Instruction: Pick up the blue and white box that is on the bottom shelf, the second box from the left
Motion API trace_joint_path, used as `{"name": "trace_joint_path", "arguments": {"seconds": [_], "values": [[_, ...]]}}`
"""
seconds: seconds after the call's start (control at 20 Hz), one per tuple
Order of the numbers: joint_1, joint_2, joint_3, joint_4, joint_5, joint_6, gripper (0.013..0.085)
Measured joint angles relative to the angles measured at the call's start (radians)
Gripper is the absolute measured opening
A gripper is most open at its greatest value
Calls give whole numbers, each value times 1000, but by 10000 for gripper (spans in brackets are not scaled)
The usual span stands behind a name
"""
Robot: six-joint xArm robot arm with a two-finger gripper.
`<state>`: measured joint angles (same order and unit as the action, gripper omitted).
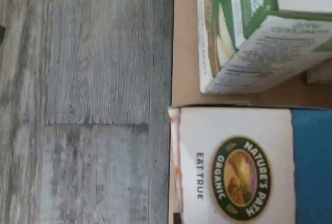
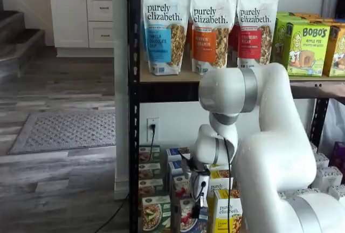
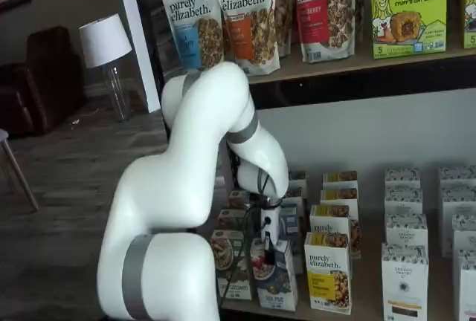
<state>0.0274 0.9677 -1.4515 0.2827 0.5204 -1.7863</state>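
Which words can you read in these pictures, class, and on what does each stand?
"NATURE'S PATH ORGANIC", "EAT TRUE": top of the blue and white box.
"purely elizabeth.": three tall granola bags.
"BOBO'S APPLE PIE": green carton.
"purely elizabeth": yellow-and-white carton.
Fine print on the green-and-white carton: too blurred.

blue and white box [image 1: 249, 167]: "NATURE'S PATH ORGANIC", "EAT TRUE" | granola bags [image 2: 205, 28]: "purely elizabeth." | green boxes [image 3: 409, 9] at 2 o'clock: "BOBO'S APPLE PIE" | yellow-and-white carton [image 3: 328, 273]: "purely elizabeth"
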Motion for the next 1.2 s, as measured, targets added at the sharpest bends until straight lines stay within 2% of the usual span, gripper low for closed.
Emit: {"name": "trace_joint_path", "arguments": {"seconds": [0.4,0.6,0.8,1.2], "values": [[8,-93,149,86,-56,-77,450],[10,-153,237,105,-72,-97,450],[14,-212,317,111,-81,-102,450],[33,-347,470,87,-86,-64,450]]}}
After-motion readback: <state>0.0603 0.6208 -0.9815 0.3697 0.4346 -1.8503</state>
